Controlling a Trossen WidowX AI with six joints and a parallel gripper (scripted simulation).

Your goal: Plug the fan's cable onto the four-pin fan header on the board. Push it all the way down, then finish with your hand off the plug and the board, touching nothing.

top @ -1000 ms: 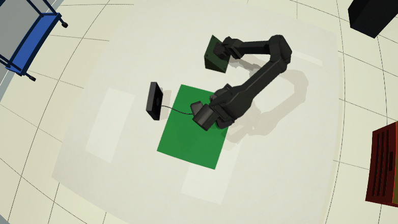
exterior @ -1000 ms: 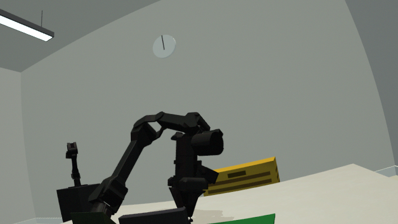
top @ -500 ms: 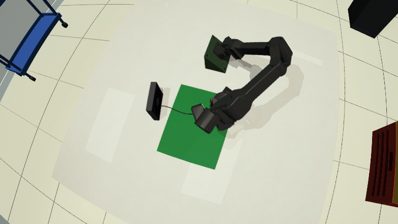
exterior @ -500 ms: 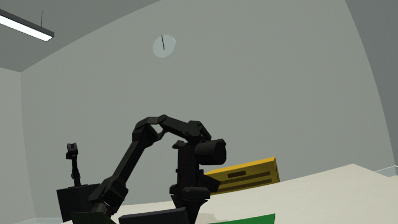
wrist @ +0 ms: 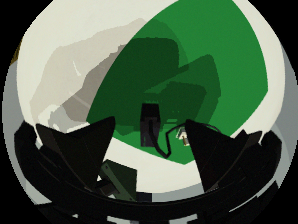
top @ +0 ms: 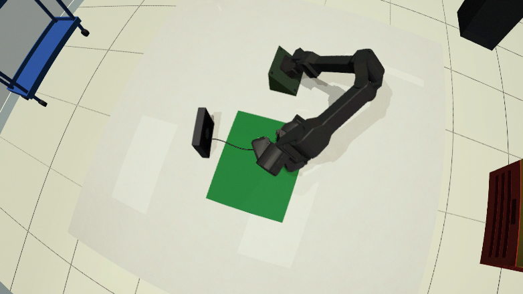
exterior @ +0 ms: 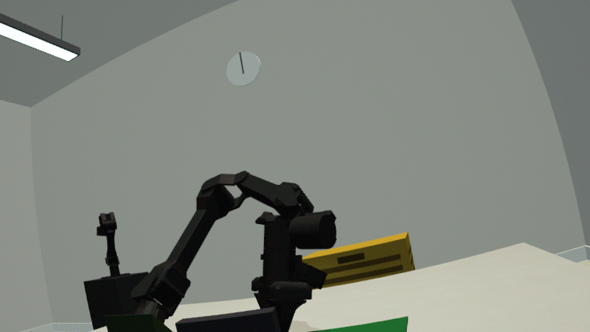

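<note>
The green board (top: pixel 252 194) (exterior: pixel 371 326) (wrist: pixel 240 65) lies on the table. The black plug (wrist: pixel 150 111) is over the board between my fingers, with visible space on both sides. My gripper (wrist: pixel 150 122) is open, its fingertips low around the plug; the wrist hides them in the top view. The pale header (wrist: pixel 183 135) with its pins is right of the plug in the wrist view, partly hidden by the right finger. The plug is apart from it. The cable (top: pixel 233 145) (wrist: pixel 166 151) runs to the black fan (top: pixel 202 133) (exterior: pixel 226 321) standing beside the board.
The arm's base stands on a dark green wedge (top: pixel 283 81) (exterior: pixel 130 321) (wrist: pixel 125 175) beyond the board. A blue cart (top: pixel 47 56), a dark box (top: pixel 486 21) and a red cabinet (top: pixel 501 215) stand off the table. A yellow case (exterior: pixel 363 259) shows behind the arm.
</note>
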